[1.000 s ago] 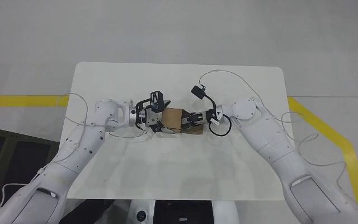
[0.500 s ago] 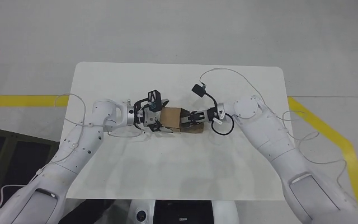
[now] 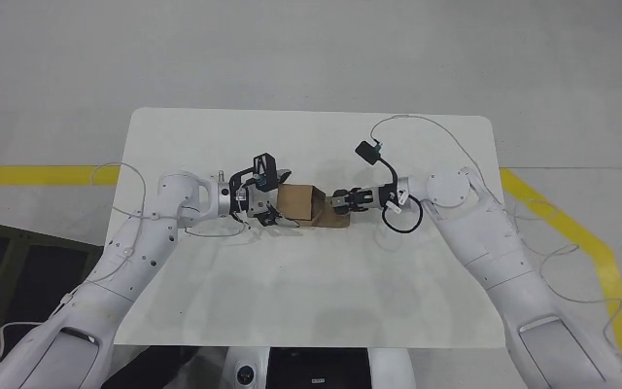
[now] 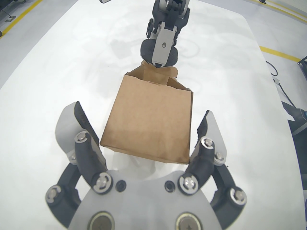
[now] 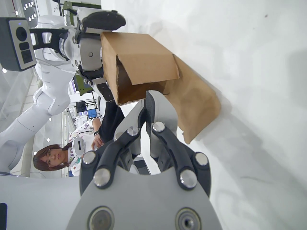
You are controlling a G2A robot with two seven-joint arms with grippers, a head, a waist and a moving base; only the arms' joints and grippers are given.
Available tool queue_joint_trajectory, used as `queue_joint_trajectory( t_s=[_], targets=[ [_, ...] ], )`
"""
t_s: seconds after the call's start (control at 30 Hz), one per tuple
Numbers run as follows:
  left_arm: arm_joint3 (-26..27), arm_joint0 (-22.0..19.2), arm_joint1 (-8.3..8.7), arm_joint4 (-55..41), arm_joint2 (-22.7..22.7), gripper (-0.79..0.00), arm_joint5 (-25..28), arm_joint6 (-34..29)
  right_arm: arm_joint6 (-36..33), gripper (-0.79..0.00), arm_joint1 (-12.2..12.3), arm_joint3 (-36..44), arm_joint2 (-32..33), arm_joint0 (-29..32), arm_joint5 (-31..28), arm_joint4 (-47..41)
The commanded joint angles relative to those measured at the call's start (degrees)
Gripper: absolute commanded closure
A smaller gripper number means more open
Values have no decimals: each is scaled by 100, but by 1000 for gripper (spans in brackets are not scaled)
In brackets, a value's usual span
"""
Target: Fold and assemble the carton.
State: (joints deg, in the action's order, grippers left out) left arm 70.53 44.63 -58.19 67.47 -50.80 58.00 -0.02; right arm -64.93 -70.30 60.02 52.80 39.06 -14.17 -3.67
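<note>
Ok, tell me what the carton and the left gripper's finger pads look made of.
Carton: plain brown cardboard, matte; its cut edges look rough and fibrous. Left gripper pads: likely black rubber, judging by the ridged, dull surface. The finger shells behind them look like smooth grey metal, though coated plastic is possible.

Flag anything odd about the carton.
The carton, sitting between the open left gripper's fingers, is unfinished at the end facing the shut right gripper: a long flap lies flat on the table and a short flap hangs askew over the opening. Nothing spilled.
</note>
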Motion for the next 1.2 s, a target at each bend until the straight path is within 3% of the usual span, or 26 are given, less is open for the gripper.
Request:
queue_joint_trajectory(
  t_s=[0.0,0.4,1.17],
  targets=[
    [0,4,-1,15,-5,-785,0,14,48,0,-48,-153,-94,-109,-52,-9],
    [-16,18,2,52,-43,-785,0,89,-158,0,-377,-877,-710,-661,-364,-170],
    [87,75,24,180,-90,-785,0,141,38,0,-678,-1213,-1010,-702,-507,-615]
  ],
)
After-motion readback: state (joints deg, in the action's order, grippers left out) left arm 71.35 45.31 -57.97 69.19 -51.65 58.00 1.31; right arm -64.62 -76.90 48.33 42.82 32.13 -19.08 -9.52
